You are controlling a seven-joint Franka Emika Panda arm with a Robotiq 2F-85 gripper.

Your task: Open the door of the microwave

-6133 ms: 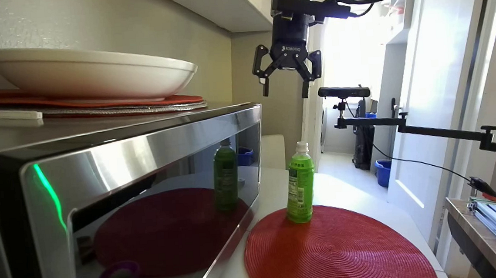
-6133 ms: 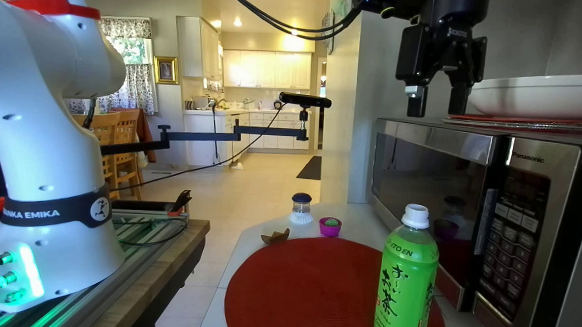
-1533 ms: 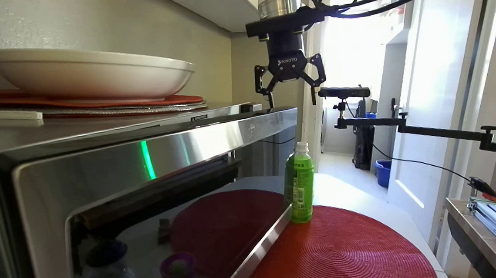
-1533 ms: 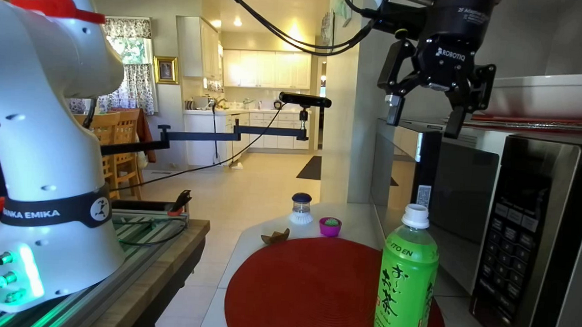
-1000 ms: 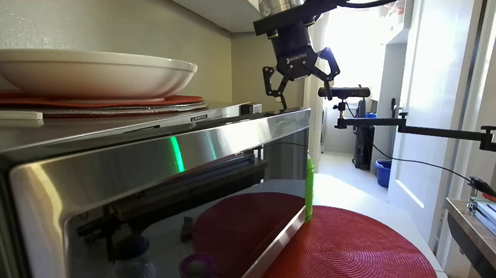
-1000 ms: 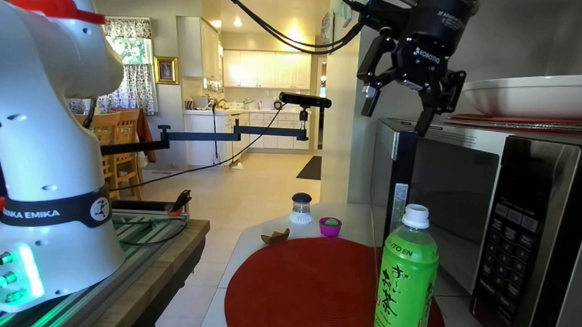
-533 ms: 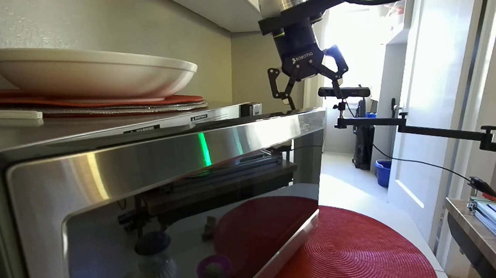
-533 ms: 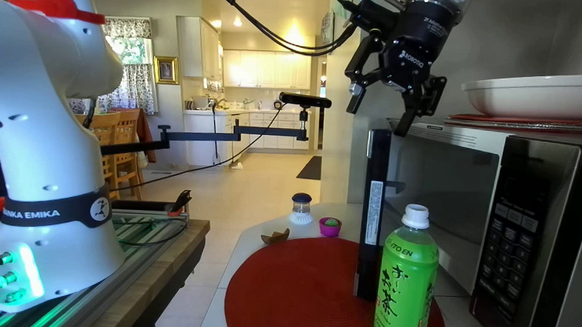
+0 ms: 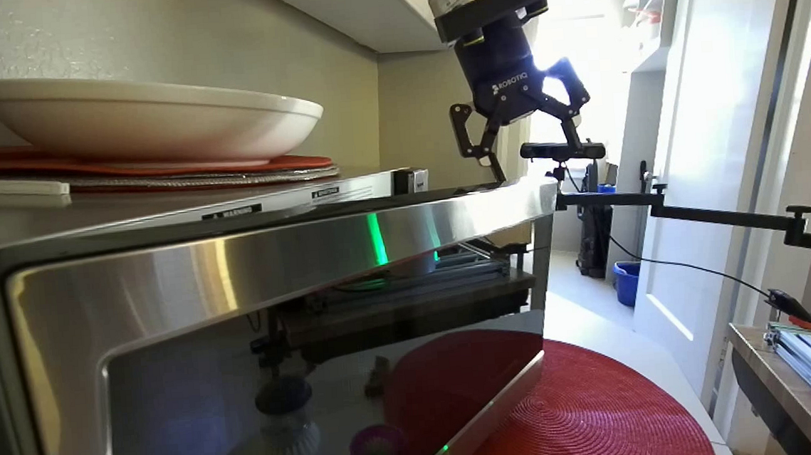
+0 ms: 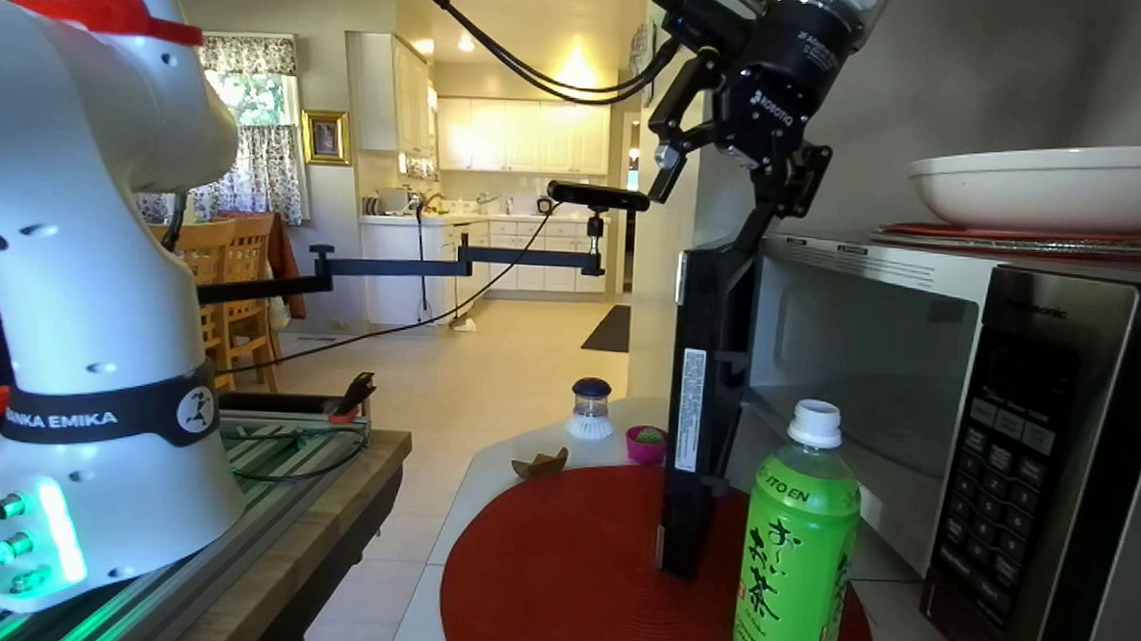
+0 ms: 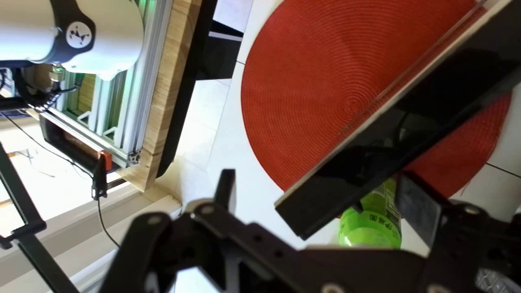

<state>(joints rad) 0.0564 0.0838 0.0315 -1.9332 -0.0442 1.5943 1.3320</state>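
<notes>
The microwave [image 10: 1036, 466] stands against the wall, its cavity showing in an exterior view. Its door [image 9: 273, 272], steel-framed with dark glass, is swung well out; its free edge [image 10: 692, 412] stands over the red mat. My gripper [image 9: 536, 158] is tilted above the door's top free corner, also seen in an exterior view [image 10: 705, 216]. Its fingers are wide apart. One finger reaches down on the door's inner side and appears to touch it; the other is in the air on the front side. In the wrist view the door [image 11: 346, 171] lies between the spread fingers [image 11: 319, 185].
A green bottle [image 10: 801, 552] stands on the red mat [image 10: 560, 551], close to the door's inner side. A white bowl [image 9: 148, 124] sits on the microwave. A camera on a black arm [image 9: 563, 151] is behind the gripper. A brush [image 10: 591, 408] and purple cup [image 10: 646, 445] stand beyond.
The door was shut 6.1 s ago and has swung steadily outward. My gripper has moved out with it and tilted, fingers staying apart. The door now covers the bottle in an exterior view.
</notes>
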